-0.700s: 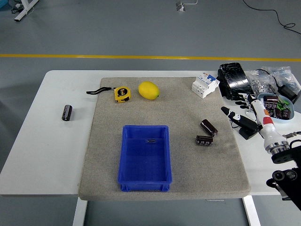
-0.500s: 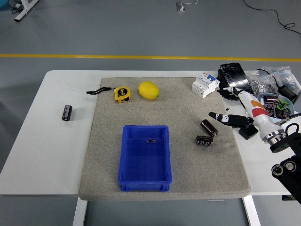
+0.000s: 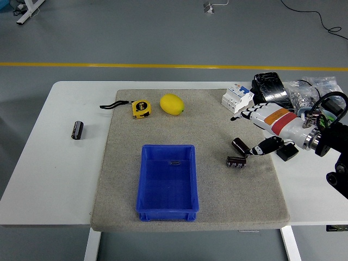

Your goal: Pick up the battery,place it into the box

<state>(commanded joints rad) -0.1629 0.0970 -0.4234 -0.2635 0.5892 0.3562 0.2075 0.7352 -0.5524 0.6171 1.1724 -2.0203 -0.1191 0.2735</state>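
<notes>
Head view: blue box [image 3: 167, 182] nearly empty; right hand [image 3: 261, 130] open beside 2 batteries [image 3: 239, 153].

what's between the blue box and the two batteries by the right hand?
Head view: only bare grey mat between the blue box and the two batteries. The right hand hovers over them, fingers spread, holding nothing.

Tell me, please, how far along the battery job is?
Nothing is done: the box holds no battery. In hand: the right hand, fingers spread, reaches over the two batteries on the mat, holding nothing. Left: grasping one, carrying it over, dropping it in.
</notes>
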